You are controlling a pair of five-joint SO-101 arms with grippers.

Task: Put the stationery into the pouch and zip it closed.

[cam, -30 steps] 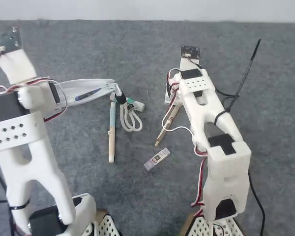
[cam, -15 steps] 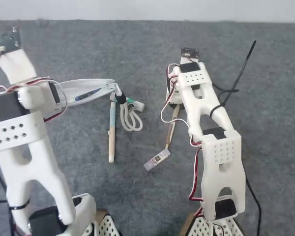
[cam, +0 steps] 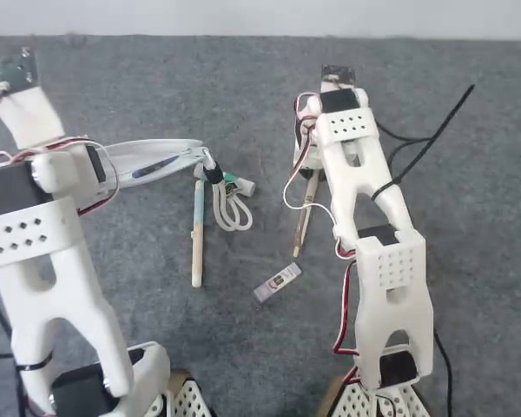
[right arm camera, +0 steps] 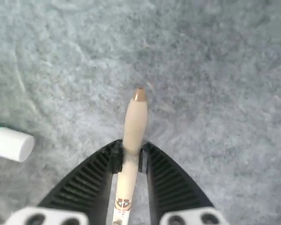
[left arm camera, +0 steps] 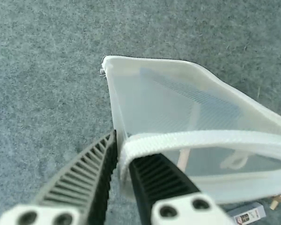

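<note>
Your left gripper (left arm camera: 120,140) is pinching the white webbing rim of the pouch (left arm camera: 178,103). The pouch is translucent white mesh with a blue shape showing through, held over the grey carpet (cam: 156,87) on the left side. Your right gripper (right arm camera: 129,151) is clamped on a slim tan pen (right arm camera: 134,115) with a brown tip. This pen sits right of a teal-and-wood pen (cam: 197,230), a white cord loop (cam: 229,211) and a small flat stick (cam: 276,282).

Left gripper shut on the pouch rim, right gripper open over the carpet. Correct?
Not quite. The right gripper is not open: the right wrist view shows its jaws shut on a beige pen. The left gripper is indeed shut on the pouch rim.
</note>
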